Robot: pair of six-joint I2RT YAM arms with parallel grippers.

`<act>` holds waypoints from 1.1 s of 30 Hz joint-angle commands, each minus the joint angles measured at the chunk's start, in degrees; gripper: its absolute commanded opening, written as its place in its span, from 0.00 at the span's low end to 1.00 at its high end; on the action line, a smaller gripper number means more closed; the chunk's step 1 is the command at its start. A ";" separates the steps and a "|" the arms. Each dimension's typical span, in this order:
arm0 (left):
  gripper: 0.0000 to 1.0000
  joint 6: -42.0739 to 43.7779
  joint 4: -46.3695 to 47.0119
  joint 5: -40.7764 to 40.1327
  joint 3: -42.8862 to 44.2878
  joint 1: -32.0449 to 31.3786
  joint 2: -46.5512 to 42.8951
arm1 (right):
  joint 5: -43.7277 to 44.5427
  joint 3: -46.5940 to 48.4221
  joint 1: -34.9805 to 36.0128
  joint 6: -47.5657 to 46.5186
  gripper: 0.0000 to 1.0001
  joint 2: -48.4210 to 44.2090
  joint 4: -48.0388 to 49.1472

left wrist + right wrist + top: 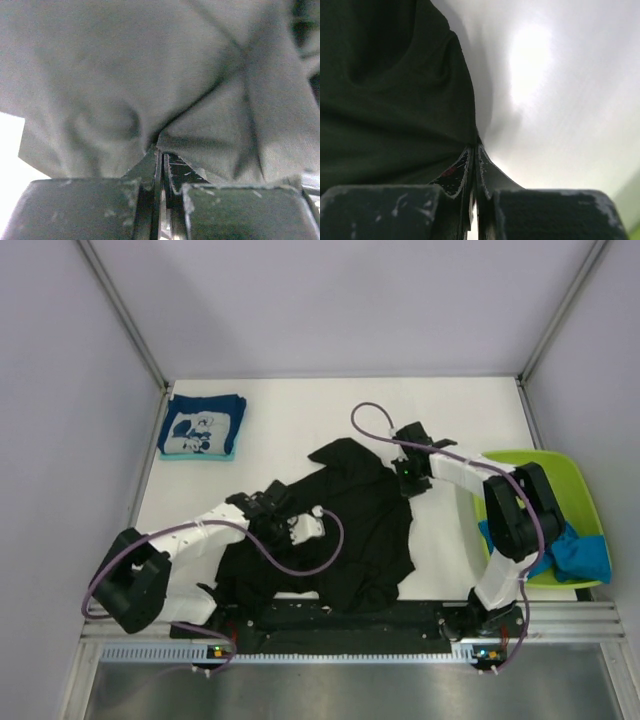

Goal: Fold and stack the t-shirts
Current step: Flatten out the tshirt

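Observation:
A large black t-shirt [345,530] lies crumpled on the white table in front of the arms. My left gripper [268,508] is shut on its left side; in the left wrist view the cloth [150,80] bunches at my closed fingertips [159,150]. My right gripper [408,478] is shut on the shirt's far right edge; in the right wrist view the black cloth [395,100] meets my closed tips [476,142]. A folded navy t-shirt with a white cartoon graphic [203,425] lies at the far left. Bright blue t-shirts [570,550] lie in the tub.
A lime-green plastic tub [560,480] stands at the right edge of the table. Grey walls and metal posts enclose the table on the left, back and right. A black rail [340,625] runs along the near edge.

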 commanded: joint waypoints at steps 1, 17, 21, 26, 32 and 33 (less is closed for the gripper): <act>0.00 0.57 8.33 -6.60 6.01 12.28 0.91 | 6.45 -7.07 -4.95 2.65 0.00 -10.50 -2.39; 0.77 3.58 -11.17 17.83 23.60 23.49 1.10 | 5.49 11.25 -5.40 -9.29 0.51 -7.29 -5.56; 0.81 -0.38 -8.03 11.18 19.84 16.55 1.97 | 6.80 23.38 -5.31 -13.34 0.53 4.22 -5.47; 0.80 -3.37 -3.80 2.91 18.15 13.81 5.92 | 2.17 36.83 -5.31 -14.49 0.55 17.41 -6.17; 0.28 -4.78 -2.03 -0.80 17.89 15.74 9.27 | -5.67 42.83 -5.13 -12.82 0.58 27.09 -6.53; 0.15 -4.96 -2.03 -0.19 17.89 16.18 9.27 | -6.63 42.75 -5.22 -12.47 0.58 27.97 -6.70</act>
